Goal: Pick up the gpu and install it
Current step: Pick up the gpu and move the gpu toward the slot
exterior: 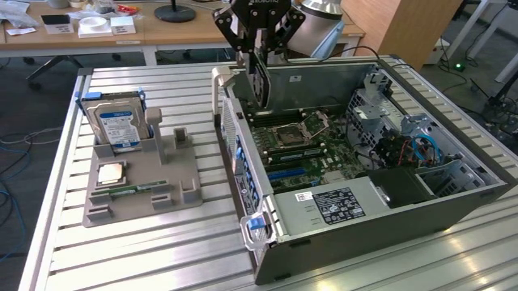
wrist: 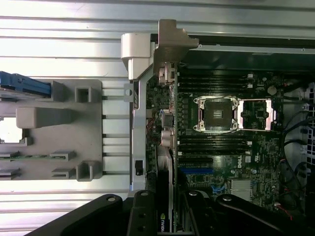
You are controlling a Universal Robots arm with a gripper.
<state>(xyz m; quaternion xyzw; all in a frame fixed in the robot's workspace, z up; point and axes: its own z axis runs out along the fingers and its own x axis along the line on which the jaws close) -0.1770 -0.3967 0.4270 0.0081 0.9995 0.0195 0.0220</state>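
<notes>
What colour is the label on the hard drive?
Blue and white label; the exterior view shows it best.

Exterior view: set high and farther back, angled down over slatted silver metal table (exterior: 145,257). Wrist view: close, facing straight down — shared: open dark-grey computer case (exterior: 380,233), grey plastic parts holder (exterior: 133,209).

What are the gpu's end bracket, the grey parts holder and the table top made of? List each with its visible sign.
gpu end bracket: apparently bare sheet metal, going by its dull silver sheen and folded tab.
Parts holder: probably plastic, from its matte, uniform grey and blocky moulded slots.
Table top: likely aluminium, with ribbed silvery slats catching glare.
</notes>
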